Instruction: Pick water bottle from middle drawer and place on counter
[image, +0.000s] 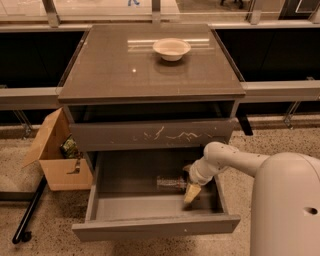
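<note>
Gripper (192, 193) in mid drawer (150, 227), by water bottle (171, 183)

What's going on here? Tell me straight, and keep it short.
A robot is after the water bottle, which lies on its side on the floor of the pulled-out middle drawer. Its tool is down inside the drawer at the bottle's right end; it does not have hold of the bottle yet. A bowl sits on the counter above, where the bottle is meant to go.
</note>
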